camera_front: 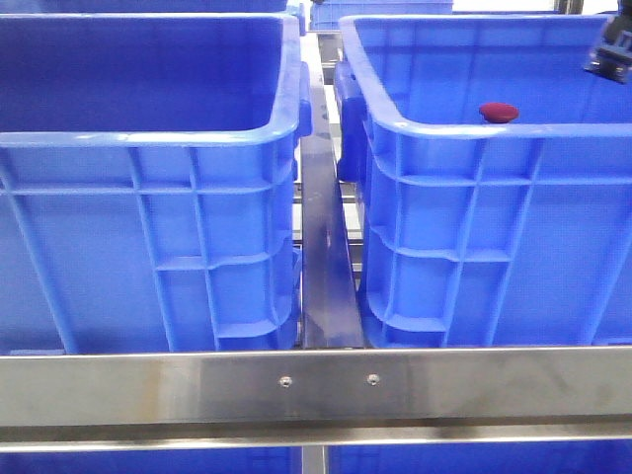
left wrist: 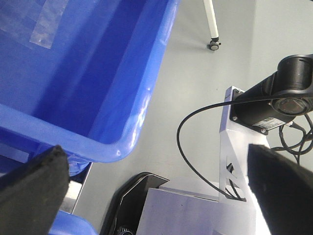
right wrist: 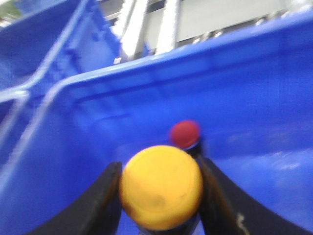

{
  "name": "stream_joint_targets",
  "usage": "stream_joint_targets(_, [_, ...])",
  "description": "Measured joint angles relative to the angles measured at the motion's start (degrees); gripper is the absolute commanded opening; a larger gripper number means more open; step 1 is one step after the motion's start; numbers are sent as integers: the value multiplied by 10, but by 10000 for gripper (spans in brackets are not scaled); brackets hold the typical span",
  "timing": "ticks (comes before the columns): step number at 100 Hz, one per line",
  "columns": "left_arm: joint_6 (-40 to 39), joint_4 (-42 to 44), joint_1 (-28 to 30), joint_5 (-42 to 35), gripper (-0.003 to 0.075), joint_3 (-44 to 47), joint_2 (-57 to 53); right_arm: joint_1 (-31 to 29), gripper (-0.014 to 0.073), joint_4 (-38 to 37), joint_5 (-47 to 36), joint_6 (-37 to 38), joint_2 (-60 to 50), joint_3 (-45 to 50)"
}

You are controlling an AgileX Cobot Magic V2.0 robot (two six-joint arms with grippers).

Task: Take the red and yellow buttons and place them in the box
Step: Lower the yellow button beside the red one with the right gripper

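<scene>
Right gripper (right wrist: 160,196) clamps yellow button (right wrist: 160,186) above the box (right wrist: 254,88) with the red button (right wrist: 185,133); release low, left gripper (left wrist: 156,191) idle, spread wide.

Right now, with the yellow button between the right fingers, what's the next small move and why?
Probably lower the yellow button toward the red one before opening the right gripper. The right wrist view shows it held above the blue crate, still to be lowered in, with the red button already lying on the floor just beyond. The left gripper sits open and empty outside its crate.
</scene>
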Motion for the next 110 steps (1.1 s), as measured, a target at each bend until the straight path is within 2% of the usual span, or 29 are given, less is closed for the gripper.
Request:
stream_joint_targets(18, [0, 0, 0, 1, 692, 0, 0, 0, 287, 4, -28, -45, 67, -54])
stream_joint_targets(69, [0, 0, 0, 1, 692, 0, 0, 0, 287, 7, -3, -53, 318, -232])
stream_joint_targets(110, [0, 0, 0, 1, 692, 0, 0, 0, 287, 7, 2, -55, 403, -307])
